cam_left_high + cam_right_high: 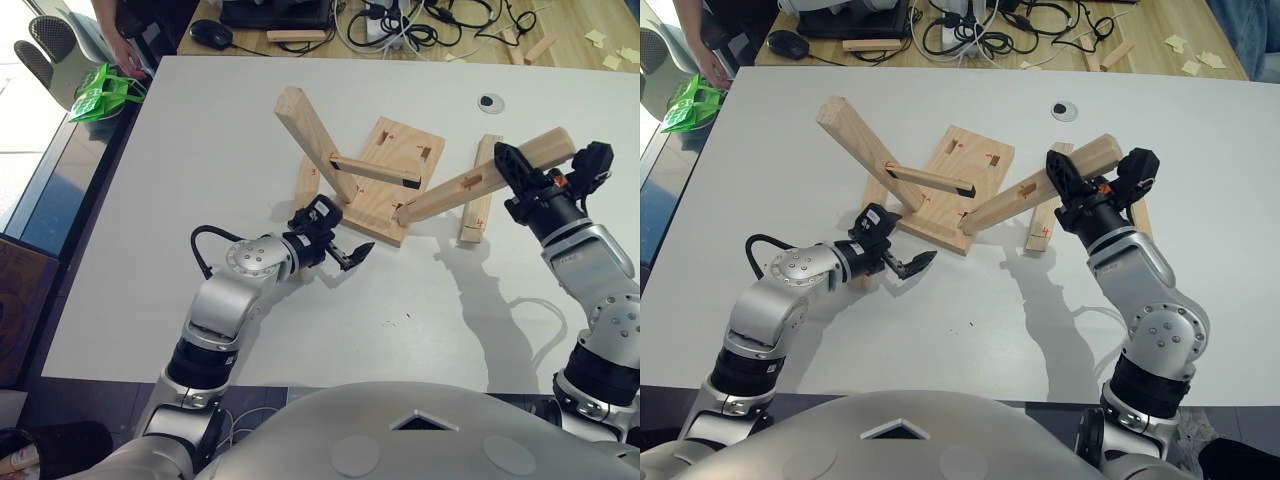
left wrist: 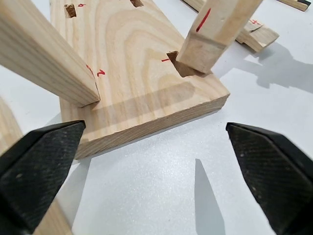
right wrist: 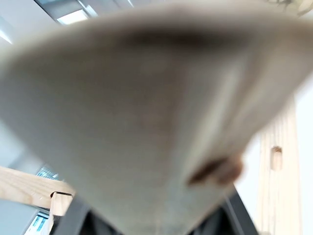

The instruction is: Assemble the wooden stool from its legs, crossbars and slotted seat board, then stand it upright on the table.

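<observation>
Currently the slotted seat board [image 1: 397, 147] lies flat on the white table [image 1: 200, 180], one leg [image 1: 312, 140] standing tilted in a slot with a crossbar [image 1: 375, 170] jutting from its side. A second leg [image 1: 455, 188] leans with its end in the board's near corner slot, its upper part clamped by the right gripper [image 1: 550, 160], whose forearm rises from the table's near right edge. The left gripper [image 1: 355, 255] hovers low just before the board's near edge, fingers spread wide, elbow bent. Another leg [image 1: 472, 222] lies loose beside the board. Beyond the table, a wooden desk [image 1: 560, 30] carries cables and a mouse [image 1: 210, 33]
</observation>
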`<move>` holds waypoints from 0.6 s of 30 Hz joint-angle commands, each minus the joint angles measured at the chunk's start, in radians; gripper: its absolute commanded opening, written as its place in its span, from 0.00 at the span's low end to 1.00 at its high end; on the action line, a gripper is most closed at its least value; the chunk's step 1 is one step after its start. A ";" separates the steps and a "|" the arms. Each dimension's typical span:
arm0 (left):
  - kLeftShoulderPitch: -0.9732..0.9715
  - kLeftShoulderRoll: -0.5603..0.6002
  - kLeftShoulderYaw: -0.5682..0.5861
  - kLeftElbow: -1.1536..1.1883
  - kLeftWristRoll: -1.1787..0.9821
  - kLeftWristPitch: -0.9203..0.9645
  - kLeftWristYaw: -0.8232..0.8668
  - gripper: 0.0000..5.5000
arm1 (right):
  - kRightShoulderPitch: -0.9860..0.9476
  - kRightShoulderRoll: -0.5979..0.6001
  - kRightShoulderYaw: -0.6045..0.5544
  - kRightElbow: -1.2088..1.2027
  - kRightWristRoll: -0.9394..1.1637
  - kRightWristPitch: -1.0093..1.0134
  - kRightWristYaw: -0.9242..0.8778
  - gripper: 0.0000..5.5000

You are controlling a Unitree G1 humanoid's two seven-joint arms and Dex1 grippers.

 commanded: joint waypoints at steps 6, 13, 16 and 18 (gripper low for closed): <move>-0.013 0.013 0.011 0.031 0.006 -0.024 0.016 0.98 | -0.011 -0.001 0.015 0.019 0.011 0.007 -0.039 0.18; -0.014 0.017 0.018 0.043 0.008 -0.033 0.016 0.98 | -0.031 0.006 0.021 0.024 0.049 -0.005 -0.075 0.18; -0.011 0.017 0.019 0.041 0.006 -0.031 0.016 0.98 | -0.028 -0.003 0.034 0.021 0.035 -0.001 -0.067 0.18; -0.012 0.016 0.018 0.040 0.007 -0.030 0.015 0.98 | -0.027 -0.002 0.042 0.018 0.033 -0.002 -0.071 0.18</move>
